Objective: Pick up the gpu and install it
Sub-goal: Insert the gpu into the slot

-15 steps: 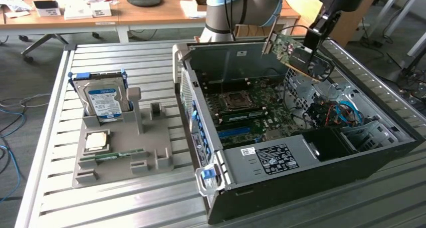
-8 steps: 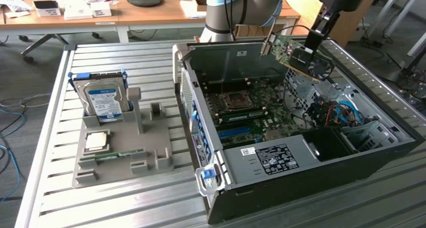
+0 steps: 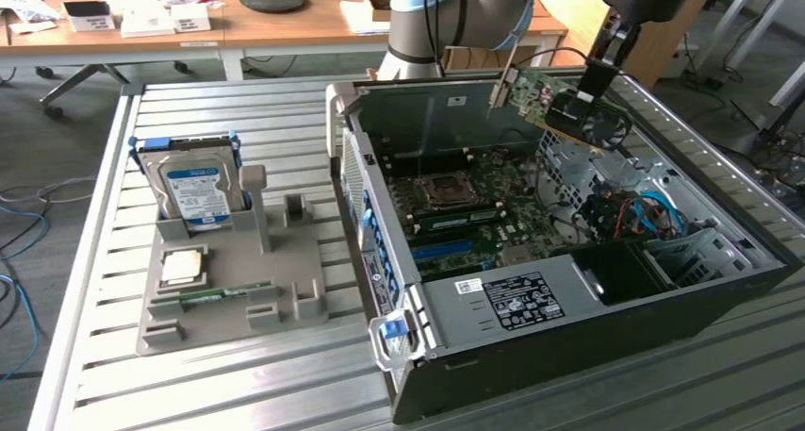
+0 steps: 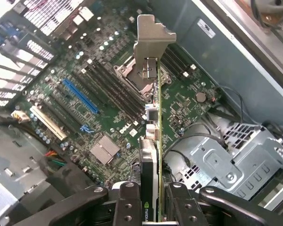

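The gpu (image 3: pixel 534 90), a green card with a dark cooler and a silvery end bracket, hangs tilted over the far side of the open computer case (image 3: pixel 566 356). My gripper (image 3: pixel 591 91) is shut on its cooler end from above. In the wrist view the gpu (image 4: pixel 150 155) stands edge-on between my two black fingers (image 4: pixel 127 202), its bracket (image 4: pixel 151 42) pointing away from me. My gripper (image 4: pixel 151 209) holds it well above the motherboard (image 4: pixel 108 94), whose blue slot (image 4: pixel 80 96) lies off to one side of the card.
On the exterior view's left, a grey holder (image 3: pixel 226 308) carries a hard drive (image 3: pixel 195 186), a processor chip (image 3: pixel 183 266) and a memory stick (image 3: pixel 214 294). Inside the case are drive cages (image 3: pixel 685 252), cables (image 3: pixel 629 214) and a power supply (image 3: pixel 529 299). A wooden desk (image 3: pixel 289 25) stands behind.
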`<state>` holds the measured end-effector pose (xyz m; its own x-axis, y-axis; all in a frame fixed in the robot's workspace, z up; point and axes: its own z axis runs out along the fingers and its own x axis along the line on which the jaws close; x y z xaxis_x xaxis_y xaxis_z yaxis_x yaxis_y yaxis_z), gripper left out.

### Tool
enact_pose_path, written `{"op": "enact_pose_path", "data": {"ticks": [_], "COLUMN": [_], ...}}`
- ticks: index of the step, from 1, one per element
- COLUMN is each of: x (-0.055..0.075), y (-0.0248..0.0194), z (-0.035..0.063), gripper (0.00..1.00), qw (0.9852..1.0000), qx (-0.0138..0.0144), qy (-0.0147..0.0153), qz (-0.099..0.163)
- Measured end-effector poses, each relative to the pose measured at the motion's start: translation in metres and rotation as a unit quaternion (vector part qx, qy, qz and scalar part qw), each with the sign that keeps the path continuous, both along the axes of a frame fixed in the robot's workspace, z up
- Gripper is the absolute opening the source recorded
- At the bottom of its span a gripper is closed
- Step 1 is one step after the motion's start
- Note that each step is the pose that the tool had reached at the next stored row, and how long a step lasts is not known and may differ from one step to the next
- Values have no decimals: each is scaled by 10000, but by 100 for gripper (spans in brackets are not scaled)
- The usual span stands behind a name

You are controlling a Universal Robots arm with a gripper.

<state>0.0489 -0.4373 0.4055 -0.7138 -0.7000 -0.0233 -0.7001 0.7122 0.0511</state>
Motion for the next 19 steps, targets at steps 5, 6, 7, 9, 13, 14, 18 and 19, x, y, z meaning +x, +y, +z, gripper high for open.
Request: {"op": "enact_pose_path", "data": {"ticks": [5, 6, 7, 9, 13, 14, 18, 19], "x": [0, 0, 0, 0, 0, 0, 0, 0], "y": [0, 0, 0, 0, 0, 0, 0, 0], "z": [0, 0, 0, 0, 0, 0, 0, 0], "gripper": [27, 27, 27, 27, 27, 27, 27, 27], "qw": [9996, 9994, 9993, 9989, 9987, 9987, 9987, 9987], "qx": [0, 0, 0, 0, 0, 0, 0, 0], "qy": [0, 0, 0, 0, 0, 0, 0, 0], "qz": [286, 335, 384, 476, 512, 512, 512, 512]}}
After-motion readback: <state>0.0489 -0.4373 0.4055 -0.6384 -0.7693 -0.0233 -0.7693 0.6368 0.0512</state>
